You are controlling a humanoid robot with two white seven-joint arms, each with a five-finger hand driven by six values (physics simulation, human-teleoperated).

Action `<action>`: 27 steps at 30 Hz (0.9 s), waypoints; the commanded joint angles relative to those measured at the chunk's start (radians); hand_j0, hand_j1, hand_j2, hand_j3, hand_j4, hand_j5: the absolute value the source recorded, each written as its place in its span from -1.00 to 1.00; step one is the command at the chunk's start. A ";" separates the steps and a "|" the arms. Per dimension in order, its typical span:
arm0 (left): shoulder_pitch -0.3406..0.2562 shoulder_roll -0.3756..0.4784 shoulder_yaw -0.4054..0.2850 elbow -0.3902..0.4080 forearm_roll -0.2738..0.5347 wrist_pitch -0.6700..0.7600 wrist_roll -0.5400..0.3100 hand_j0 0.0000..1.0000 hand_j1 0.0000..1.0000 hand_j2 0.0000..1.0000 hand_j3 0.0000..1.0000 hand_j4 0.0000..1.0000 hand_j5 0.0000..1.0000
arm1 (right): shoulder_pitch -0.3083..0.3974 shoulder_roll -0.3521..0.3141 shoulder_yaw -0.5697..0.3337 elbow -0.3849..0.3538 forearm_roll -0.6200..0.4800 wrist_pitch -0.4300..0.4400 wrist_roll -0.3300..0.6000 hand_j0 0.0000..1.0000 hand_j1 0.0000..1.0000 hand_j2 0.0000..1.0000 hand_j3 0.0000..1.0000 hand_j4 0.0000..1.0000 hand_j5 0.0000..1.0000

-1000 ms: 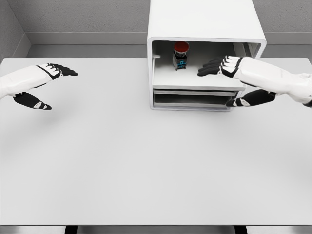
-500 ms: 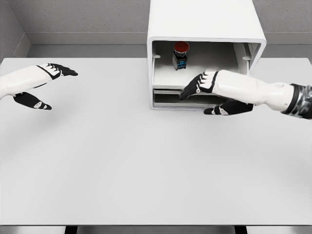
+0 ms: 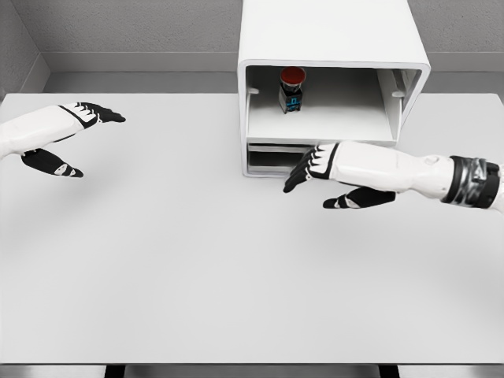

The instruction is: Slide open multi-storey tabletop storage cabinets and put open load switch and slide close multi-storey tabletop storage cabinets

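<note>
A white storage cabinet [image 3: 331, 35] stands at the back of the table, its upper compartment open toward me. The load switch [image 3: 290, 88], a black body with a red round cap, stands upright on the upper shelf at its left side. My right hand [image 3: 315, 177] is in front of the cabinet's lower drawer [image 3: 272, 157], fingers spread and holding nothing, thumb below. My left hand [image 3: 87, 134] hovers open over the table's far left, well apart from the cabinet.
The white table [image 3: 197, 260] stretches wide in front of the cabinet. A grey wall runs behind it. The table's front edge shows at the bottom of the view.
My right hand has drawn out of the upper compartment, moving down and left toward me, and now sits in front of the lower drawer. The switch stays on the shelf. The left arm is still.
</note>
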 commanded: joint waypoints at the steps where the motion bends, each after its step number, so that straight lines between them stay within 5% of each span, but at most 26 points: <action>1: 0.000 0.001 0.001 0.000 0.007 0.001 0.000 1.00 1.00 1.00 1.00 1.00 1.00 | -0.002 0.004 0.001 0.009 0.005 0.002 -0.002 0.52 0.52 0.52 0.52 0.52 0.52; 27: 0.000 0.001 0.006 0.000 0.007 0.001 0.000 1.00 1.00 1.00 1.00 1.00 1.00 | -0.046 0.128 0.047 0.279 0.037 0.002 0.003 0.54 0.54 0.54 0.54 0.54 0.54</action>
